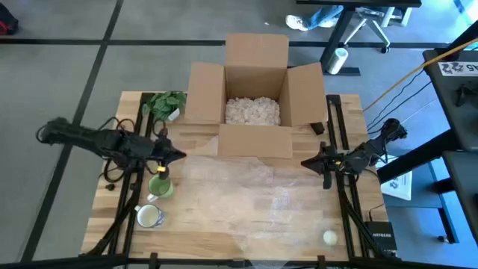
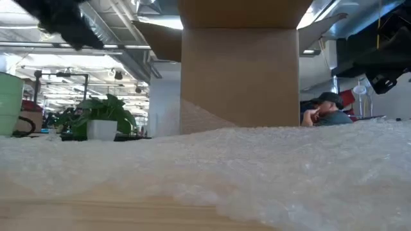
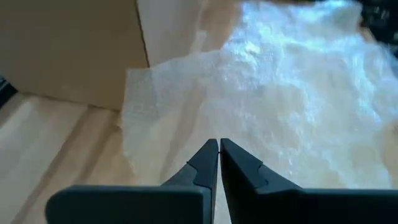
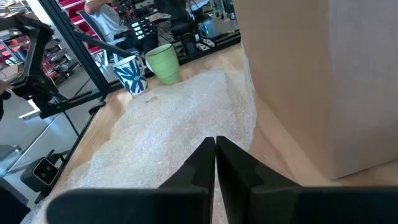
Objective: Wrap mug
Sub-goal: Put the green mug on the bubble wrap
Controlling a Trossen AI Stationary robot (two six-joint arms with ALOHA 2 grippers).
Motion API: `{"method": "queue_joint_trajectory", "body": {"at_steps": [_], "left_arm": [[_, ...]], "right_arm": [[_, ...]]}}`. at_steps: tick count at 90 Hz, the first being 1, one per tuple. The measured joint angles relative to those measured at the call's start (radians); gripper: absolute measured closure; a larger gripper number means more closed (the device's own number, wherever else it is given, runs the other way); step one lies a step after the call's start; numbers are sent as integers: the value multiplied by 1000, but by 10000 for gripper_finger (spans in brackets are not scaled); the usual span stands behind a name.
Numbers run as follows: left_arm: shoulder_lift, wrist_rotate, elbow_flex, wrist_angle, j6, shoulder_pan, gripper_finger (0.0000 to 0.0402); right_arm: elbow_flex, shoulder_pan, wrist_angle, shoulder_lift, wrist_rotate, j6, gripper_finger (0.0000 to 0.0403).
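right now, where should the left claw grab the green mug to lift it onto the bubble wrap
Probably by the rim, from above. The green mug stands upright with its mouth open upward beside the bubble wrap, and the left claw, fingers together, sits just behind it. Its handle isn't clearly visible.

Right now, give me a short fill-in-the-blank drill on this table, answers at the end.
1. The cardboard box holds white packing ____.
2. The sheet spread across the table is ____ wrap.
3. The plain mug beside the patterned mug is coloured ____.
4. The fingers of both the left hand and right hand are ____.

Answers: peanuts; bubble; green; shut
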Motion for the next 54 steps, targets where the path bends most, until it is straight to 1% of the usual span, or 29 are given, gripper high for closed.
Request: {"method": "queue_joint_trajectory", "body": {"at_steps": [16, 33, 43, 54], "left_arm": [[130, -49, 182, -271, -139, -119, 402], [259, -55, 272, -561, -326, -222, 402], [309, -11, 291, -686, -409, -252, 402], [329, 87, 297, -705, -459, -259, 402]], "right_arm": [[0, 0, 0, 0, 0, 0, 403], [0, 0, 1, 0, 0, 0, 403], [0, 0, 1, 0, 0, 0, 403], [0, 0, 1, 0, 0, 0, 403]]}}
